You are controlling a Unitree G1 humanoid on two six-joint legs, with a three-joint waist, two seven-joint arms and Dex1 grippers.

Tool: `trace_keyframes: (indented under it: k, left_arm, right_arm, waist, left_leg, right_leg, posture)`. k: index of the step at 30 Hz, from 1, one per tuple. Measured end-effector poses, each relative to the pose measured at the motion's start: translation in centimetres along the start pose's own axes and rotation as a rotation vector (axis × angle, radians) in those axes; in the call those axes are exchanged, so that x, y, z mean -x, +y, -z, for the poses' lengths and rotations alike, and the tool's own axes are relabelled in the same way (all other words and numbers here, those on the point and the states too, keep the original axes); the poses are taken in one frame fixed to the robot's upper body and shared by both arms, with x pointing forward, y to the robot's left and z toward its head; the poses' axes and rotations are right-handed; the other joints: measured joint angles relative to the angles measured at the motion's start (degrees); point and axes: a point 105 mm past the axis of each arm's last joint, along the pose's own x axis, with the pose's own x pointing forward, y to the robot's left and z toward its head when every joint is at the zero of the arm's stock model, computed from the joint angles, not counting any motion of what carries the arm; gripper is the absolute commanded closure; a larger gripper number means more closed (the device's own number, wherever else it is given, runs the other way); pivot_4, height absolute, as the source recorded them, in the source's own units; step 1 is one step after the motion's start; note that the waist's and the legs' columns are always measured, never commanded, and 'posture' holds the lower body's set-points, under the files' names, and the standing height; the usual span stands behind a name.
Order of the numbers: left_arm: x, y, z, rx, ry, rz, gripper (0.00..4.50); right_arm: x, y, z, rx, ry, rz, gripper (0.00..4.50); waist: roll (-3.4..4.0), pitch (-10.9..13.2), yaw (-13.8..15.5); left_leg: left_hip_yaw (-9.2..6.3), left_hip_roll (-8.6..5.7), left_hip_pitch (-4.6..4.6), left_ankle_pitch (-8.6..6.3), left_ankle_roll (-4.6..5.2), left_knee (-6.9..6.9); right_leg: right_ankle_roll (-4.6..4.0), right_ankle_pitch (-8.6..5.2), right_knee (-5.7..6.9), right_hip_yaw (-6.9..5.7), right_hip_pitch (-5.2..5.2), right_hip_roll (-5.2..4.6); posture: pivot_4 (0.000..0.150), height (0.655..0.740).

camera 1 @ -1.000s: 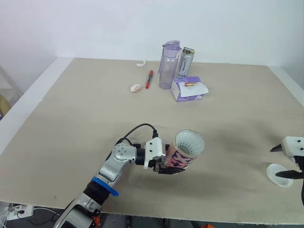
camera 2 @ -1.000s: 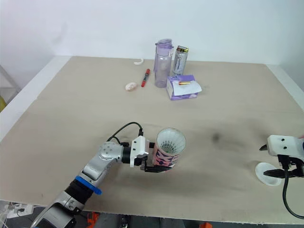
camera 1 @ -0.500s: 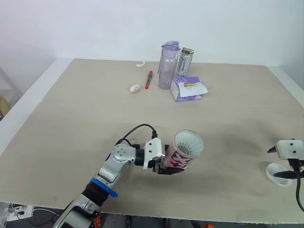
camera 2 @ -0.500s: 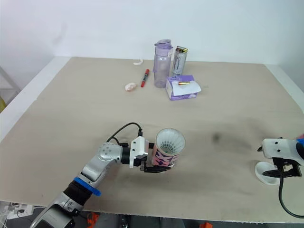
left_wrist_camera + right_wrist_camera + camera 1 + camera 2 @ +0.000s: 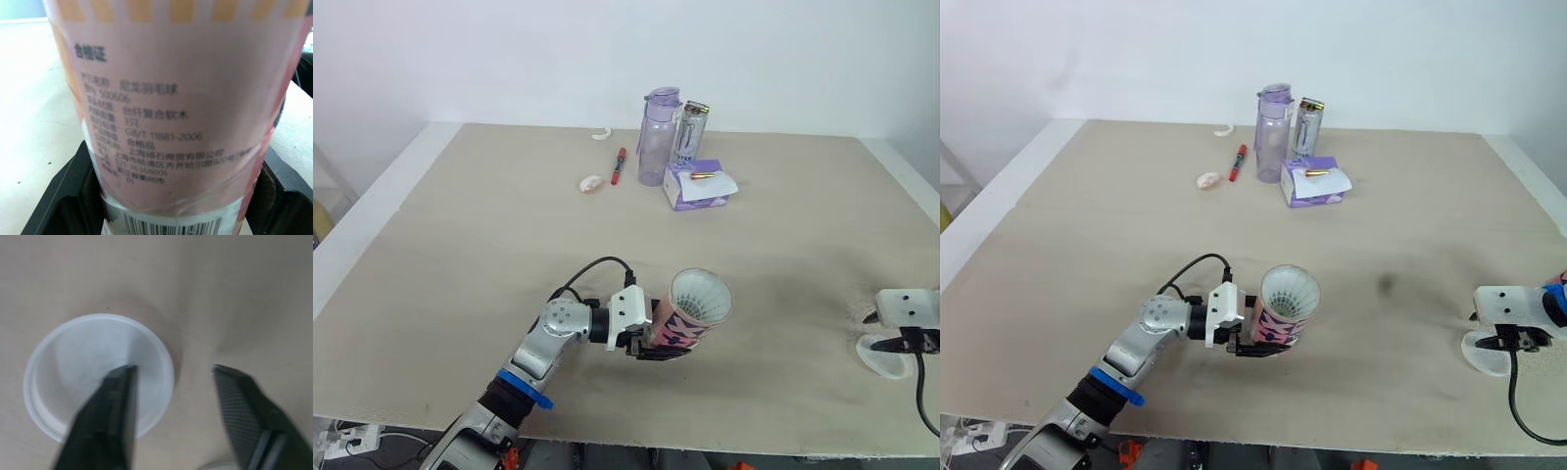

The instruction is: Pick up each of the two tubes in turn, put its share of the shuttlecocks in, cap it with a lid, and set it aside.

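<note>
My left gripper is clamped on the base of the one tube, which sits just inside the near edge of the table, tilted with its open mouth up and to the right. White shuttlecock feathers fill that mouth; I cannot count them.

Broad bare tabletop lies between the tube and my right gripper near the right edge. Its jaws are apart, one finger over the single white lid and the other outside the rim.

Far across the table stand one purple bottle and one clear bottle, with one purple box and one red pen beside them.
</note>
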Motion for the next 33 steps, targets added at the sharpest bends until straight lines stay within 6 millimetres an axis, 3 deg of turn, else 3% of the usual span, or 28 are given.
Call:
trace_keyframes:
  k: [1, 4, 13, 16, 21, 22, 23, 27, 28, 29, 30, 33]
  left_arm:
    - [0.0, 0.0, 0.0, 0.000, 0.001, -0.001, 1.20]
    - [0.0, 0.0, 0.0, -0.002, 0.001, -0.001, 1.20]
    - [0.1, 0.0, 0.0, -0.010, 0.002, 0.000, 1.20]
    - [0.2, 0.1, 0.0, -0.016, 0.002, -0.002, 1.20]
    - [0.3, 0.2, 0.1, -0.020, 0.005, 0.002, 1.20]
    - [0.2, 0.2, 0.1, -0.025, 0.004, 0.006, 1.20]
    - [0.2, 0.2, 0.1, -0.025, 0.004, 0.006, 1.20]
    - [0.2, 0.3, 0.1, -0.029, 0.004, 0.017, 1.20]
    - [0.2, 0.4, 0.1, -0.031, 0.005, 0.021, 1.20]
    - [0.2, 0.4, 0.1, -0.031, 0.005, 0.021, 1.20]
    - [0.2, 0.5, 0.1, -0.029, 0.006, 0.025, 1.20]
    - [0.1, 0.6, 0.1, -0.034, 0.004, 0.029, 1.20]
  right_arm:
    - [-0.1, 0.1, -0.1, 0.000, -0.003, -0.008, 3.82]
    - [-0.1, 0.1, -0.1, 0.000, -0.006, -0.013, 4.42]
    - [-0.2, 0.3, -0.5, -0.003, -0.041, -0.018, 4.42]
    - [-0.2, -0.1, -1.7, 0.022, -0.089, -0.012, 4.42]
    - [0.7, -1.6, -6.0, 0.094, -0.218, 0.025, 4.42]
    - [1.6, -2.4, -8.6, 0.150, -0.269, 0.047, 4.42]
    - [1.6, -2.4, -8.6, 0.151, -0.270, 0.047, 4.42]
    - [3.1, -3.2, -12.1, 0.229, -0.318, 0.067, 4.42]
    - [5.0, -4.4, -15.8, 0.297, -0.390, 0.116, 4.42]
    - [5.2, -4.5, -16.1, 0.307, -0.397, 0.121, 4.42]
    - [6.7, -4.9, -19.2, 0.372, -0.458, 0.151, 4.42]
    - [8.0, -4.8, -22.6, 0.413, -0.522, 0.140, 4.42]
  waist:
    - [0.00, 0.00, -0.10]
    - [0.01, 0.00, -0.15]
    - [0.01, 0.00, -0.18]
    - [0.03, -0.01, -0.20]
    - [0.14, -0.05, -0.21]
    - [0.17, -0.05, -0.17]
    - [0.17, -0.05, -0.17]
    - [0.11, -0.01, -0.10]
    - [0.19, -0.01, -0.20]
    - [0.20, -0.02, -0.23]
    - [0.14, 0.01, -0.15]
    - [0.11, 0.02, -0.05]
  left_leg:
    - [0.00, 0.00, 0.02, 0.00, 0.00, 0.01]
    - [0.00, -0.01, 0.03, 0.00, 0.00, 0.01]
    - [-0.01, 0.00, 0.03, 0.00, 0.00, 0.00]
    - [-0.02, 0.01, 0.03, 0.00, 0.00, -0.01]
    - [-0.04, 0.05, 0.03, 0.00, 0.00, -0.02]
    - [-0.05, 0.10, 0.03, 0.00, 0.01, -0.02]
    - [-0.05, 0.10, 0.03, 0.00, 0.01, -0.02]
    - [-0.06, 0.17, -0.01, 0.00, 0.00, -0.02]
    - [0.00, 0.18, -0.05, 0.00, 0.00, -0.03]
    - [-0.01, 0.18, -0.05, 0.00, 0.00, -0.04]
    - [-0.08, 0.24, -0.07, -0.01, -0.01, -0.04]
    - [-0.11, 0.27, -0.12, -0.02, -0.03, -0.05]
  right_leg:
    - [-0.01, 0.01, 0.00, 0.01, 0.02, 0.00]
    - [-0.02, 0.01, 0.00, 0.01, 0.03, -0.01]
    - [-0.01, 0.00, 0.00, -0.01, 0.03, 0.01]
    - [-0.01, 0.01, 0.00, 0.00, 0.03, 0.01]
    - [0.00, 0.01, 0.01, 0.01, 0.03, 0.01]
    - [0.00, 0.00, 0.01, 0.00, 0.03, 0.01]
    - [0.00, 0.00, 0.02, -0.01, 0.03, 0.01]
    - [0.01, -0.01, 0.01, -0.04, -0.04, 0.00]
    - [-0.01, 0.00, 0.01, 0.01, -0.14, 0.00]
    - [0.00, 0.00, 0.01, 0.00, -0.14, 0.01]
    - [0.09, -0.06, 0.01, -0.10, -0.16, 0.05]
    - [0.28, -0.18, 0.01, -0.14, -0.18, 0.05]
  posture:
    - [0.150, 0.7400]
    - [0.150, 0.7400]
    - [0.150, 0.7400]
    - [0.150, 0.7400]
    - [0.150, 0.7400]
    - [0.150, 0.7400]
    - [0.150, 0.7400]
    - [0.150, 0.7400]
    - [0.150, 0.7400]
    - [0.150, 0.7400]
    - [0.150, 0.7400]
    - [0.150, 0.7400]
